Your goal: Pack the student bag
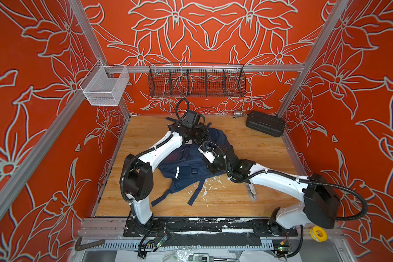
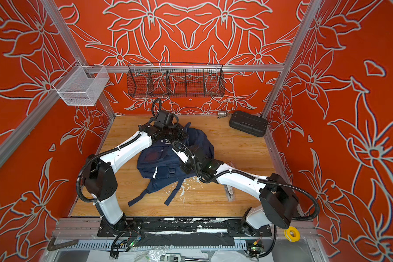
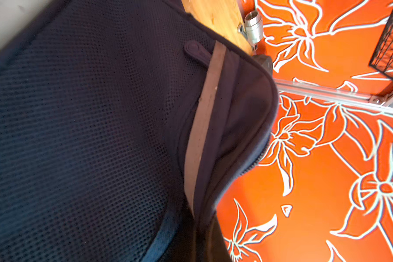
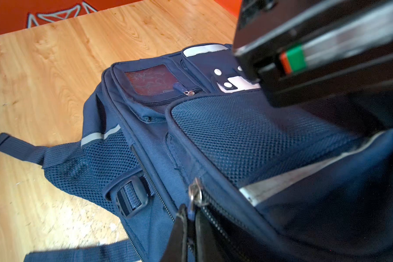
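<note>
Right wrist view: right gripper (image 4: 188,229) closed on the backpack's (image 4: 145,140) zip pull (image 4: 195,195) (opening gapes). Left gripper (image 1: 200,137), closed too, holds its twelve-o'clock rim.

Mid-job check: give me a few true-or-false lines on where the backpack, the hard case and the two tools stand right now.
1. The black ribbed hard case is packed inside the navy blue fabric backpack. False: it lies on the wooden table near the far right corner, apart from the backpack.
2. The left tool and the right tool are both at the backpack. True.
3. The right tool is wide open. False: it is closed at the silver zip pull.
4. The backpack's navy straps trail across the table toward the arm bases. True.
</note>
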{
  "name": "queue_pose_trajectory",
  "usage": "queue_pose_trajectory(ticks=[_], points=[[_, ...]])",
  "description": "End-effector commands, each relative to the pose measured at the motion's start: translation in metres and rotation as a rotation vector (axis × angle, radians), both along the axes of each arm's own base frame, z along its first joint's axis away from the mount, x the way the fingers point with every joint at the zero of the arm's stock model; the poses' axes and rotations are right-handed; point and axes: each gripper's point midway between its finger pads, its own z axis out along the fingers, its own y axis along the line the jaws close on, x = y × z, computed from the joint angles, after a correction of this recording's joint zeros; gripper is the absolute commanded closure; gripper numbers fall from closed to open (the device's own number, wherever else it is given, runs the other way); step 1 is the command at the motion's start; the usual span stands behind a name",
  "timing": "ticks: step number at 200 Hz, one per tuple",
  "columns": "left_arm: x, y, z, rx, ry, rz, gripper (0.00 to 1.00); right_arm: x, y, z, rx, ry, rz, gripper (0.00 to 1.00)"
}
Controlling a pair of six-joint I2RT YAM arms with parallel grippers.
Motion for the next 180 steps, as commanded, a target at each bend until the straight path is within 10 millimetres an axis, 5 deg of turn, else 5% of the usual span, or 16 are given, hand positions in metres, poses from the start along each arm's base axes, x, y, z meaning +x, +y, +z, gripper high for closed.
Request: queue_pose_trajectory(ticks=[1,23,62,99,135,180], points=[[0.033,-0.015,0.084,-0.146,-0.278,0.023,1.0,-0.026,0.037,0.015,0.089,0.022,0.149,0.99],[0.027,-0.012,0.086,-0.118,-0.288,-0.036,1.0,-0.029,0.033,0.017,0.081,0.01,0.157,0.9],[-0.001,0.002,0.071,0.0,-0.271,-0.256,1.0,-0.034,0.014,0.024,0.045,-0.003,0.147,0.58],[-0.023,0.025,0.064,0.094,-0.317,-0.374,1.0,-0.041,0.0,0.049,0.187,0.035,0.199,0.38],[-0.023,0.045,0.052,0.118,-0.311,-0.406,1.0,-0.035,-0.022,0.078,0.3,0.047,0.192,0.31],[-0.023,0.059,0.031,0.161,-0.282,-0.425,1.0,0.012,-0.073,0.08,0.307,0.149,-0.052,0.3]])
